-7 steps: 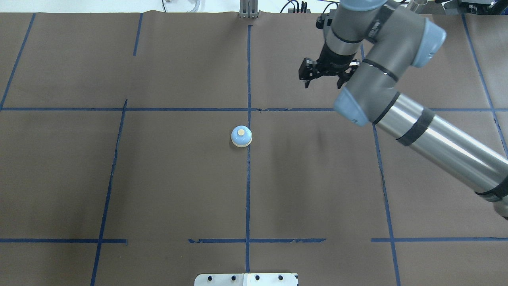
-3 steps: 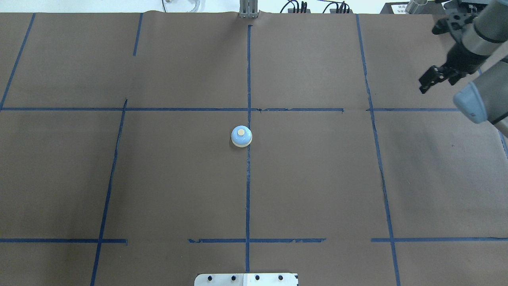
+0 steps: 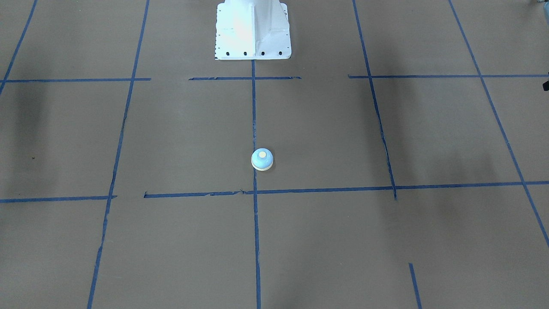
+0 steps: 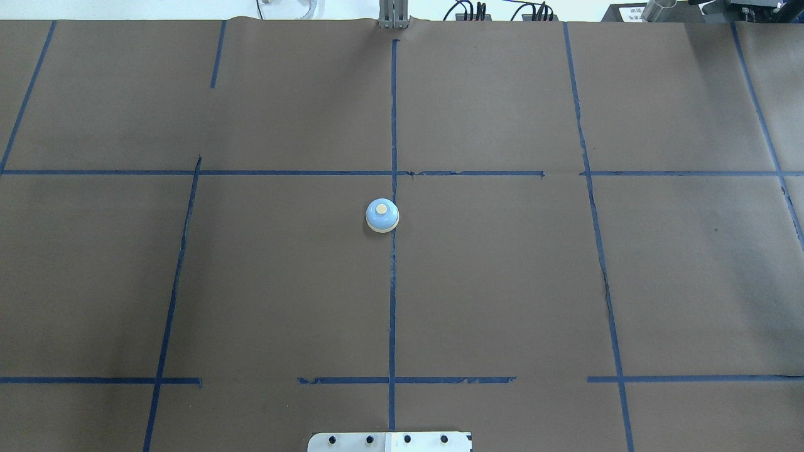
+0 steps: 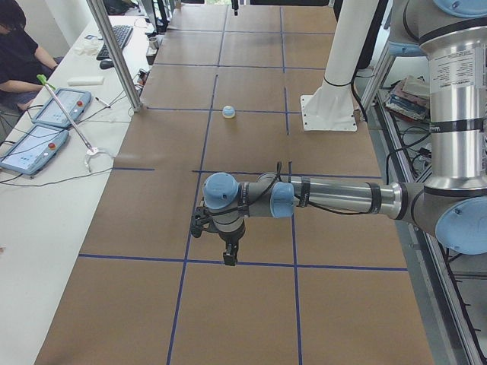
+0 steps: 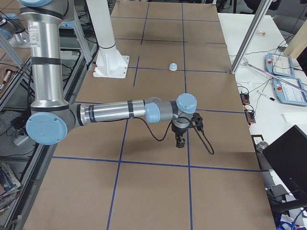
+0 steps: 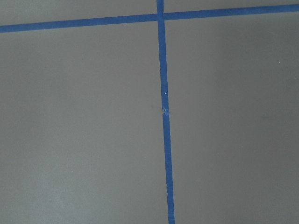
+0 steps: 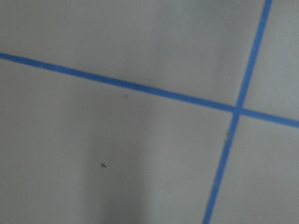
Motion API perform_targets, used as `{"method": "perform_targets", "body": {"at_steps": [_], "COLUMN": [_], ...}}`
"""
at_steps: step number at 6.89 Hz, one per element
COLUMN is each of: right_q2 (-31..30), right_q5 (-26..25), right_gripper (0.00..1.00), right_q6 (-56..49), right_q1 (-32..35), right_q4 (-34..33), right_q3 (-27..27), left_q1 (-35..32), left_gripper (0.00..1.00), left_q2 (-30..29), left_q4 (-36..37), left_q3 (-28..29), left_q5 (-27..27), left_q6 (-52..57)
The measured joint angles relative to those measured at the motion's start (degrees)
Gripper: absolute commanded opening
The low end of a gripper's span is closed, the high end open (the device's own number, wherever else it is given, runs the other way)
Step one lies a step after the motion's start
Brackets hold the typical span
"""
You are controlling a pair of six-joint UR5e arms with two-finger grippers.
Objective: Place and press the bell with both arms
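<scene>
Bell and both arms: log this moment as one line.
bell: upright on centre tape line, untouched | left pincer: far from bell, state unclear | right pincer: same

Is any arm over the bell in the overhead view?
No, the bell sits alone on the brown paper, and no arm shows in that view.

Bright, even light, faint soft shadows; right wrist view blurred.
</scene>
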Motion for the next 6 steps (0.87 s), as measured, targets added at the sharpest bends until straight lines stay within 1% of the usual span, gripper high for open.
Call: {"method": "perform_targets", "body": {"at_steps": [1,2,3,6], "right_q2": [-4.06,-6.62,-7.65,-8.04], "right_q5": [0.41,0.49,0.55,0.7], "right_gripper": [1.0,1.0,1.0,1.0], "right_q6": [-2.25,-2.72,-2.56,-2.3], "right_q1": [2.62,3.67,4.02,4.19], "right_q4": [0.07,0.17,0.2,0.24], "right_q3": [0.29,0.39,0.48,0.56], "left_q1": [-0.58,-0.82,-0.86,-0.89], "left_gripper": [1.0,1.0,1.0,1.0], "left_q2": [0.15,0.49,0.82,1.39], "left_q4": [0.24,0.33,0.33,0.37], "left_q3": [-0.48,-0.94,-1.17,-1.36], "left_q5": [0.16,0.4,0.51,0.51], "left_q6": [1.1,1.6,1.8,1.9]}}
